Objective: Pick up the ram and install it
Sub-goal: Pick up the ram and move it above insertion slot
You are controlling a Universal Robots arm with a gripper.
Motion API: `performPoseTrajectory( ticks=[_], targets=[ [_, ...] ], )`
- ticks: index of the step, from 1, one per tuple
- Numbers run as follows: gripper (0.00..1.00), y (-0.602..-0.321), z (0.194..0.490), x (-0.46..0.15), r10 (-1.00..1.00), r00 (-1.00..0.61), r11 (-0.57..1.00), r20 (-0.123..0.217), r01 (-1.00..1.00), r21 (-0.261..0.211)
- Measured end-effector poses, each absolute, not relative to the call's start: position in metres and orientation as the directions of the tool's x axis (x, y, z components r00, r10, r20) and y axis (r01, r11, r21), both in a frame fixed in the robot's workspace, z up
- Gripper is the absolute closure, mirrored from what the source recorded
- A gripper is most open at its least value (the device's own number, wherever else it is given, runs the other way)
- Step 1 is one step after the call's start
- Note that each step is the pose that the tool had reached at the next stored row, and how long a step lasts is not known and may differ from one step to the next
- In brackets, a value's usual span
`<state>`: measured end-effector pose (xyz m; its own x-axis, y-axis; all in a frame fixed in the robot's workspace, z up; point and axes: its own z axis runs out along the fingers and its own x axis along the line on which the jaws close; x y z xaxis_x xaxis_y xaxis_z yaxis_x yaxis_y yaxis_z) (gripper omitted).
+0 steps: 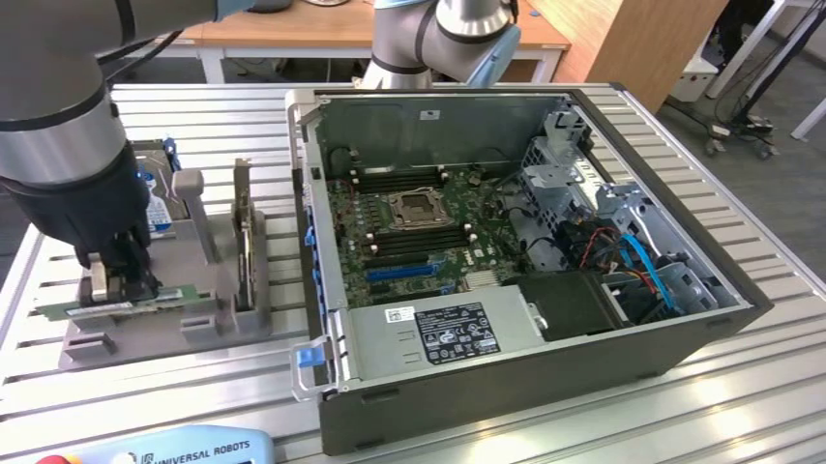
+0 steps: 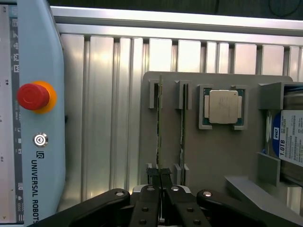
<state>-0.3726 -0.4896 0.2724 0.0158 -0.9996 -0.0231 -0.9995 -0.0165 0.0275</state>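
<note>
Glossy ribbed metal table point(image 1: 742, 387), matt plastic tray point(image 2: 222, 156)

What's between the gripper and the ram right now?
Nothing visible. The gripper is shut on the ram, which is held on edge just above its slot of the gray holder.

Teach pendant point(image 1: 168, 451) reads "UNIVERSAL ROBOTS"; hard drive label point(image 2: 289, 142) reads "1.0TB".

Claw point(image 2: 161, 176) pinches the ram point(image 2: 159, 118) lifted out of the grey holder point(image 2: 213, 156); processor point(image 2: 223, 107) nearby.
</note>
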Motion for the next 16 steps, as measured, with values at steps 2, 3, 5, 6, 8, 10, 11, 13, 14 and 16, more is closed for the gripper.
performPoseTrajectory(
  ticks=[2,3,5,6,8,10,11,13,14,16],
  targets=[
    [0.89,-0.49,0.278,-0.372,-1.0,0.016,-0.016,-0.023,-0.999,0.027],
    [0.89,-0.49,0.28,-0.372,-1.0,0.016,-0.016,-0.023,-0.999,0.027],
    [0.89,-0.49,0.286,-0.372,-1.0,0.016,-0.016,-0.023,-0.999,0.027],
    [0.89,-0.49,0.289,-0.372,-1.0,0.016,-0.016,-0.023,-0.999,0.027],
    [0.89,-0.49,0.294,-0.372,-1.0,0.016,-0.016,-0.023,-0.999,0.027],
    [0.89,-0.49,0.3,-0.372,-1.0,0.016,-0.016,-0.023,-0.999,0.027],
    [0.89,-0.49,0.303,-0.372,-1.0,0.016,-0.016,-0.023,-0.999,0.027],
    [0.89,-0.49,0.309,-0.372,-1.0,0.016,-0.016,-0.023,-0.999,0.027],
    [0.89,-0.49,0.312,-0.372,-1.0,0.016,-0.016,-0.023,-0.999,0.027],
    [0.89,-0.49,0.318,-0.372,-1.0,0.016,-0.017,-0.023,-0.999,0.028]
  ],
)
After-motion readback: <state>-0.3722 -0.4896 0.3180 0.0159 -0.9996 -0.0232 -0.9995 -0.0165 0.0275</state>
